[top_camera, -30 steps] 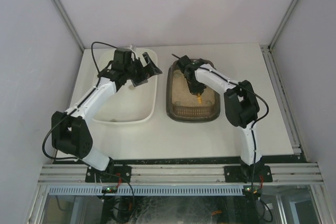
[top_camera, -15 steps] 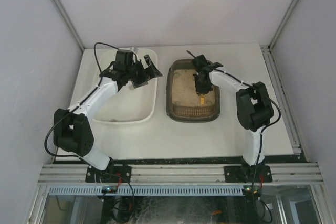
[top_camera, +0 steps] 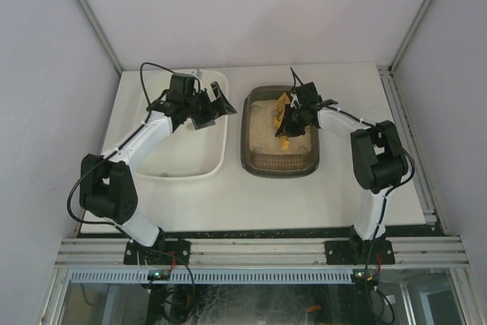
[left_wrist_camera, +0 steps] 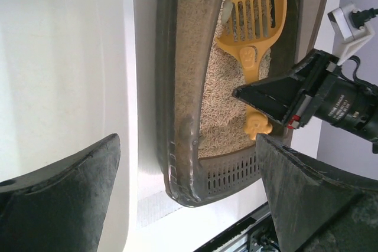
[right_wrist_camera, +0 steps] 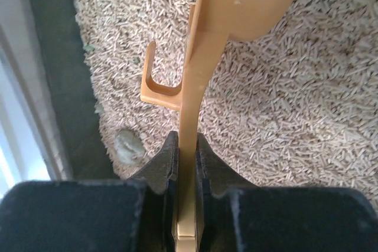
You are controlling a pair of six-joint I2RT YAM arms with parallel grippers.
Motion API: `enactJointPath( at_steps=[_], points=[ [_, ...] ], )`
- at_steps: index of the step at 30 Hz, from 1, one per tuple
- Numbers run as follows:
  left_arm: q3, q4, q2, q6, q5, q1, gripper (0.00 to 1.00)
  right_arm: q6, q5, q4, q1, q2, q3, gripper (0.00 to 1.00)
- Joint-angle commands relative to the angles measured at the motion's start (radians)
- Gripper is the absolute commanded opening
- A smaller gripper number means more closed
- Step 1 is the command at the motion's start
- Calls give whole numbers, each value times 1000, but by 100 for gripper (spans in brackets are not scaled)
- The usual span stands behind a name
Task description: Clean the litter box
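Top external: right gripper [top_camera: 294,118], clamping the scoop [top_camera: 283,103], has turned within the box, so scooping seems underway; left gripper [top_camera: 216,104] gapes.

- Litter box [top_camera: 245,142]: dark grey-brown rectangular tray with rounded corners, flat on the table [top_camera: 342,195], right of centre, long axis front to back.
- Slotted grille [left_wrist_camera: 227,172] across its near end.
- Beige pellet litter [left_wrist_camera: 215,110] covers the floor; one small grey lump [right_wrist_camera: 129,147] lies near a side wall.
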State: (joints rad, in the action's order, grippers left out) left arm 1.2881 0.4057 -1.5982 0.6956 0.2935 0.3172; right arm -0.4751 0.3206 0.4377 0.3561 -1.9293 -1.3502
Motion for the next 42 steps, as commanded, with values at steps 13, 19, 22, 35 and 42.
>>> enactJointPath(
  at_steps=[13,19,22,35,42],
  points=[
    [-36,13,20,-71,44,-32,100,-137,171,-21,-24,351,185,0],
    [-81,6,59,-86,124,-56,100,-255,326,-300,-85,452,423,0],
    [-125,-12,102,-89,170,-74,100,-352,407,-581,-103,518,561,0],
    [-193,67,270,-215,-16,-78,100,-1049,569,-1941,-178,316,925,0],
    [-220,103,307,-299,-119,-78,100,-964,510,-1940,-142,411,987,0]
  ],
)
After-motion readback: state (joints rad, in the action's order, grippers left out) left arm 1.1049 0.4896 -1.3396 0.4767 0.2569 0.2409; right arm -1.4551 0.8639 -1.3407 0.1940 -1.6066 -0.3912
